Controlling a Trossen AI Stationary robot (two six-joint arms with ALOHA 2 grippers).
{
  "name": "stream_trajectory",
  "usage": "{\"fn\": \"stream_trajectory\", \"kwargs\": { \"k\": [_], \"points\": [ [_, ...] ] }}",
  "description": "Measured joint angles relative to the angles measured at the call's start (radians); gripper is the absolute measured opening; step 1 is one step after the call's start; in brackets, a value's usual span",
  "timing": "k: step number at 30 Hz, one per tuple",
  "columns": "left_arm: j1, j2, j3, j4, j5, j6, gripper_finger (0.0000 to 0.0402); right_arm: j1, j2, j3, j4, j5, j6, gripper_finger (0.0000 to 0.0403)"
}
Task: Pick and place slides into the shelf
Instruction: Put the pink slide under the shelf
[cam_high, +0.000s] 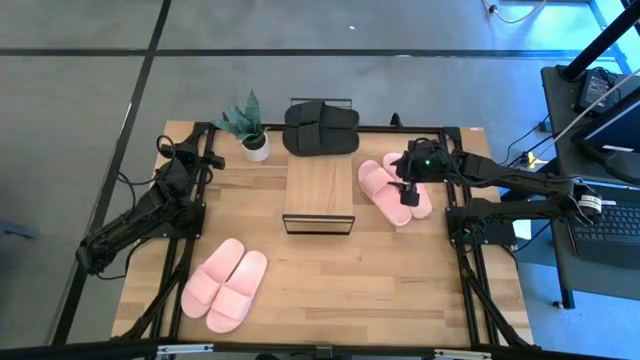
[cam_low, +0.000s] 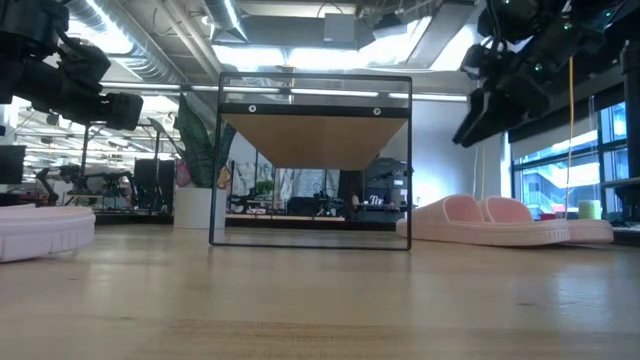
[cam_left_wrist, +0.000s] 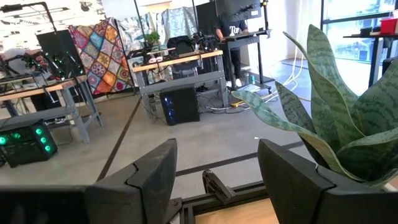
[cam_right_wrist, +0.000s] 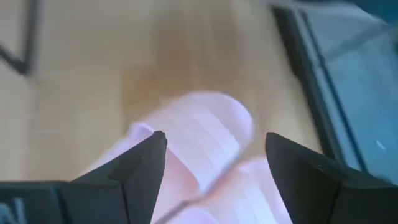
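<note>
three pairs of slides on the bench: a pink pair (cam_high: 394, 191) just right of the shelf (cam_high: 318, 195), a second pink pair (cam_high: 224, 283) well apart at the front left, and a black pair (cam_high: 320, 128) on the back half of the shelf's top. the shelf stands mid-bench, the front half of its wood top bare and the space under it open between thin black legs in the low view. the right end effector (cam_high: 407, 195) hangs over the nearer pink pair, fingers spread, not touching in the wrist view. the left end effector (cam_high: 200, 150) waits at the far left edge, fingers spread, facing a potted plant (cam_high: 250, 128) beside the black pair. the front half of the bench (cam_high: 340, 290) is mostly bare wood. no writing can be read.
</note>
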Motion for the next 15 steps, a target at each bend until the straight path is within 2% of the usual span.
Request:
{"fn": "stream_trajectory", "kwargs": {
  "k": [4,6,15],
  "points": [
    [0.000,0.000,0.000,0.000,0.000,-0.001,0.0217,0.000,0.000,0.000,-0.044,0.147,0.051,0.0273],
    [0.000,0.000,0.000,0.000,0.000,-0.002,0.0217,0.000,0.001,0.000,-0.064,0.173,0.077,0.0273],
    [0.000,0.000,0.000,0.000,0.000,-0.002,0.0217,-0.001,0.075,0.000,-0.074,0.093,0.092,0.0273]
  ]
}}
